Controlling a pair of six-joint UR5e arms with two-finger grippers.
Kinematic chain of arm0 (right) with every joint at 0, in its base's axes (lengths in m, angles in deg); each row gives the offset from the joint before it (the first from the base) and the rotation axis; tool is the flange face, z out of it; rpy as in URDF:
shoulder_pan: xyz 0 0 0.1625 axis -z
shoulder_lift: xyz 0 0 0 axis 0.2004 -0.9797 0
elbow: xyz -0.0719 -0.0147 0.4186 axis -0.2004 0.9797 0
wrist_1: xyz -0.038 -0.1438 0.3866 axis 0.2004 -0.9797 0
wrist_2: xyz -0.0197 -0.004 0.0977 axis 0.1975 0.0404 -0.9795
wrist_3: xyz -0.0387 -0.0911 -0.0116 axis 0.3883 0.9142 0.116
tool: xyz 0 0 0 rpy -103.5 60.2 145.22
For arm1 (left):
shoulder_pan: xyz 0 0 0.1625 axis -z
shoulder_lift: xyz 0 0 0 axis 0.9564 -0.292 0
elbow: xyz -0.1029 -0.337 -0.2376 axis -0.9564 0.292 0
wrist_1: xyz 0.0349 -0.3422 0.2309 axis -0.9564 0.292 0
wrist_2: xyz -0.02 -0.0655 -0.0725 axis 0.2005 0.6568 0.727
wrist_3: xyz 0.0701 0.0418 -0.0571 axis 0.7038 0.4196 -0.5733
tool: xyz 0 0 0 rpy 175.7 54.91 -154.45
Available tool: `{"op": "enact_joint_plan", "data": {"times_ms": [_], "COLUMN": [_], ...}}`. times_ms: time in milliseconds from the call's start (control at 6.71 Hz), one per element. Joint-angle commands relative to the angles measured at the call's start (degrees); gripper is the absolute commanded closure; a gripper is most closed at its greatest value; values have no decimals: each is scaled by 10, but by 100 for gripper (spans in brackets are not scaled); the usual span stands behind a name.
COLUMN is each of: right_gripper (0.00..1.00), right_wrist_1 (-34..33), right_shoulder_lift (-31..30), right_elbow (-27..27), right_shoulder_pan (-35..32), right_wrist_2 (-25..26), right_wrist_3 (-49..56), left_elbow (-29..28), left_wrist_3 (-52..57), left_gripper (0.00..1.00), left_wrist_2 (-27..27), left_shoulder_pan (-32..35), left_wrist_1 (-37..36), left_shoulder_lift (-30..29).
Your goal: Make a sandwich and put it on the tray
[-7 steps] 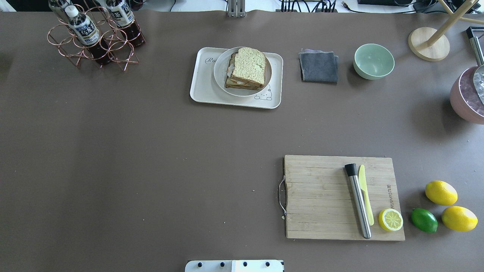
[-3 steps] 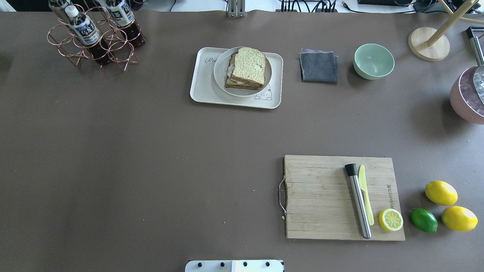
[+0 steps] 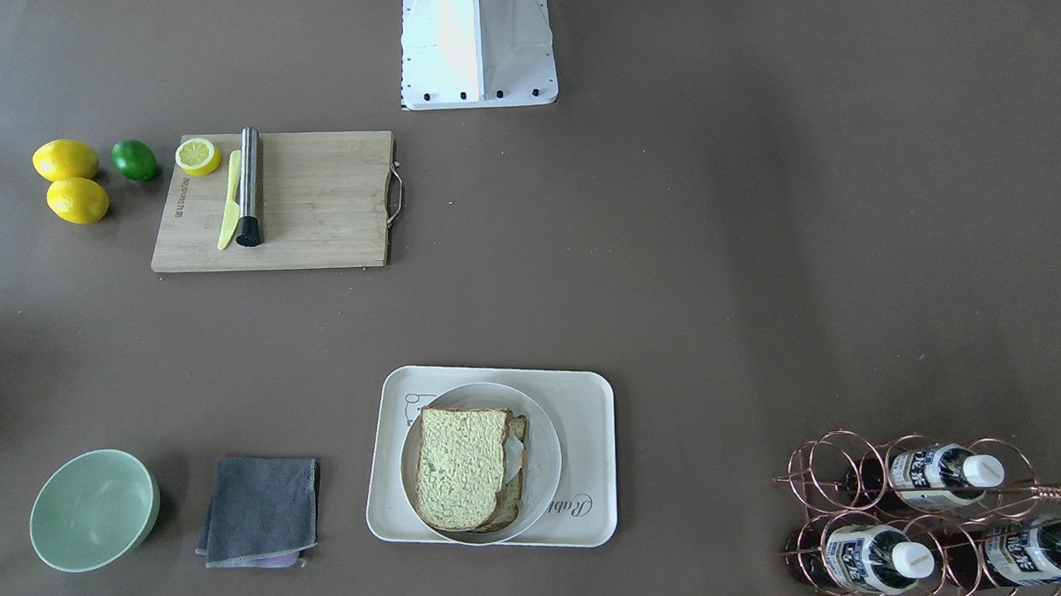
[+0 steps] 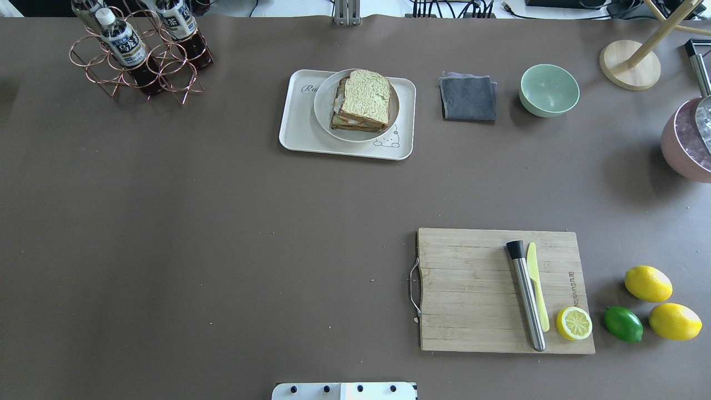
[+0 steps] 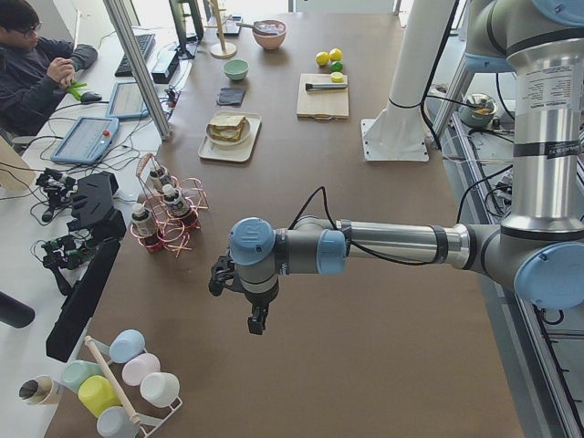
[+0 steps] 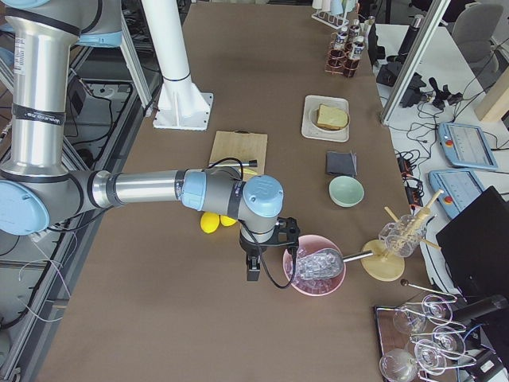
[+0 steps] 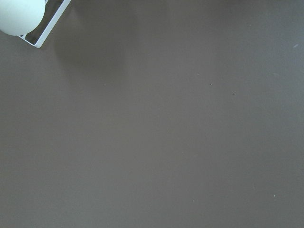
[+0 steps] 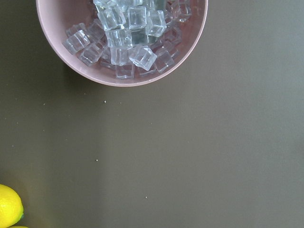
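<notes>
The sandwich (image 4: 364,100), two slices of greenish-tan bread with egg between, lies on a round white plate (image 4: 322,108). The plate stands on the cream tray (image 4: 297,130) at the table's far middle. The front-facing view shows the sandwich (image 3: 463,466) and the tray (image 3: 588,419) too. My left gripper (image 5: 258,321) hangs over bare table far off at the left end, seen only in the exterior left view. My right gripper (image 6: 253,272) hangs beside a pink ice bowl (image 6: 316,270) at the right end. I cannot tell whether either is open or shut.
A wooden cutting board (image 4: 472,289) holds a steel muddler (image 4: 526,297), a yellow knife (image 4: 536,283) and a lemon half (image 4: 574,323). Two lemons (image 4: 647,283) and a lime (image 4: 622,324) lie to its right. A grey cloth (image 4: 468,98), green bowl (image 4: 549,89) and bottle rack (image 4: 139,53) line the far edge.
</notes>
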Motion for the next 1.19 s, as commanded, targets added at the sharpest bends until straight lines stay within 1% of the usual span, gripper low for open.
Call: {"op": "enact_joint_plan", "data": {"times_ms": [0, 149, 298, 447, 1043], "right_gripper": [0, 0, 0, 0, 0], "right_wrist_1": [29, 98, 154, 185, 187], "right_shoulder_lift": [2, 8, 11, 9, 5], "right_elbow": [8, 59, 88, 93, 97], "right_shoulder_pan": [1, 1, 1, 3, 3], "right_wrist_2": [2, 0, -1, 0, -2], "right_wrist_3": [-5, -15, -81, -126, -124], "left_elbow": [-2, -2, -3, -2, -3], "left_wrist_3": [0, 0, 0, 0, 0], "left_gripper": [1, 1, 1, 1, 1], "left_wrist_2": [0, 0, 0, 0, 0], "left_shoulder_pan": [-4, -4, -4, -3, -4], "left_wrist_1": [0, 0, 0, 0, -1], "left_shoulder_lift": [0, 1, 1, 1, 2]}}
